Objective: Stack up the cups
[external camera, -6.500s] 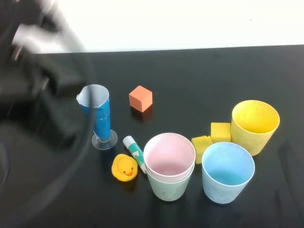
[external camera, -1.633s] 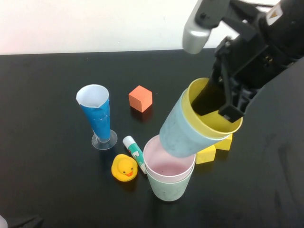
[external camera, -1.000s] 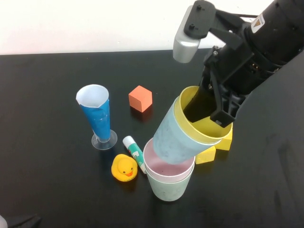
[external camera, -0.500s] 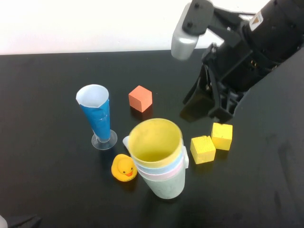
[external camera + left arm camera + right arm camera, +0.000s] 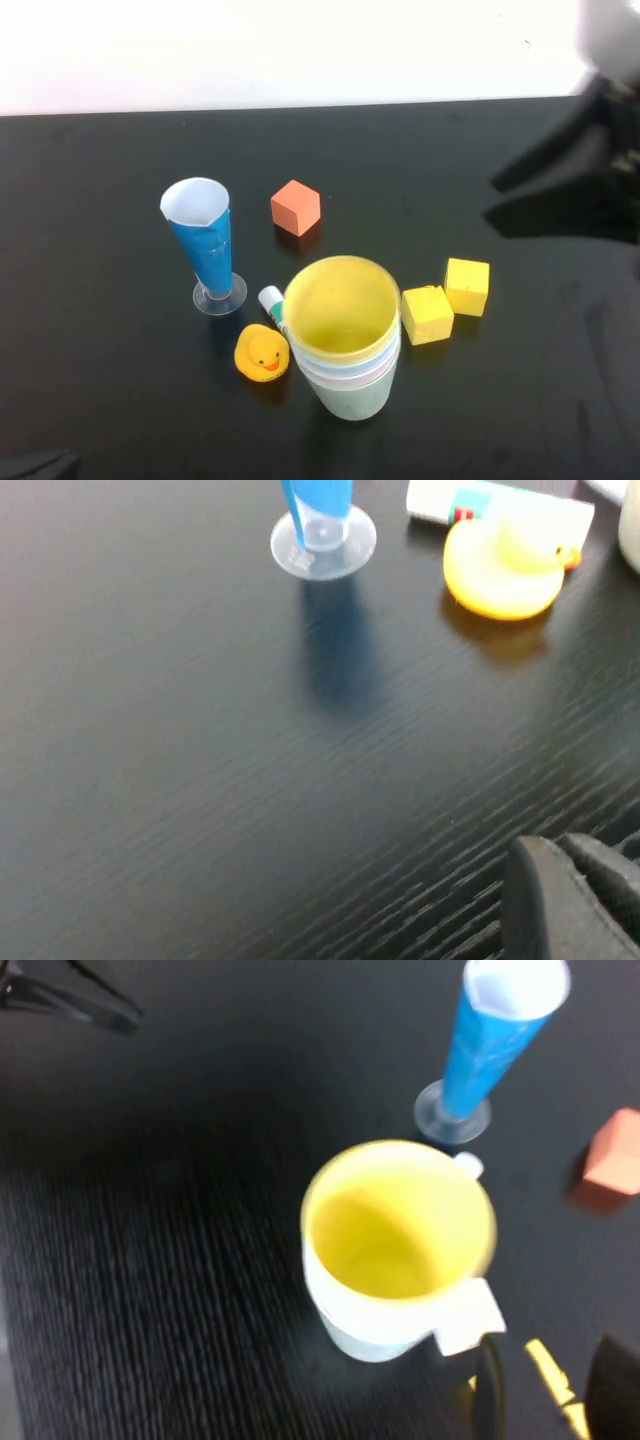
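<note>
The four cups [image 5: 343, 335] stand nested in one upright stack near the front middle of the black bench [image 5: 100, 380]: yellow innermost, then light blue, pink, and green outermost at the bottom. The stack rests free, with nothing gripping it.

The right tool [image 5: 590, 170] is raised at the far right edge of the high view, well apart from the stack (blurred there, so I cannot tell how its jaws stand).

The left tool [image 5: 570, 900] sits low at the near left corner, clenched and empty.

Other items on the bench:
- a tall blue glass [image 5: 207, 245] with a clear foot, upright, left of the stack;
- a rubber duck [image 5: 262, 354] just beside the stack's left;
- a white tube [image 5: 270, 298] between glass and stack, partly hidden;
- an orange cube [image 5: 296, 207] behind the stack;
- two yellow blocks [image 5: 447, 300] to its right, close together.
</note>
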Controlling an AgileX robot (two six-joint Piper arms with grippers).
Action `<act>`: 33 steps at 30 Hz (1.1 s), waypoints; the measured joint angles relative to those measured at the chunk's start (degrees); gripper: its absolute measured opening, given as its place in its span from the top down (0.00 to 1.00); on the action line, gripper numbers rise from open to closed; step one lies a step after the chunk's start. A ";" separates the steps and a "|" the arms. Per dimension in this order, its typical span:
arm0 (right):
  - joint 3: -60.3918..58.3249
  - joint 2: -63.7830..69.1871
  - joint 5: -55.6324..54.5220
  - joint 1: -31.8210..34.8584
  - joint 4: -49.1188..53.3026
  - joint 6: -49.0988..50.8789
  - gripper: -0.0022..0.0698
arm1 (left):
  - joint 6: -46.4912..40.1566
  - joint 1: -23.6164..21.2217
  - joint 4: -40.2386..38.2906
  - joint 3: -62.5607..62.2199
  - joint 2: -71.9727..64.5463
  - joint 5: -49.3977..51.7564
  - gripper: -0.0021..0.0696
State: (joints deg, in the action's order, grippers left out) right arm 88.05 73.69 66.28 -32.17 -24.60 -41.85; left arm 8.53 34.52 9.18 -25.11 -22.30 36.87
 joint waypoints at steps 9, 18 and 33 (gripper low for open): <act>-26.95 -20.64 -25.62 0.00 0.00 0.00 0.91 | 9.48 0.00 4.46 0.00 8.46 0.00 0.97; -48.82 -37.06 -45.60 0.00 0.00 0.00 0.97 | 19.48 0.00 13.33 0.00 17.93 6.70 0.97; -63.51 -44.39 -63.19 0.00 -0.14 0.00 0.97 | 20.09 0.00 13.33 0.00 18.40 7.78 0.97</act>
State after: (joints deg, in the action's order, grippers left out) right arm 24.54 29.30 3.09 -32.17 -24.74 -41.85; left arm 28.63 34.52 22.51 -25.11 -3.89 44.65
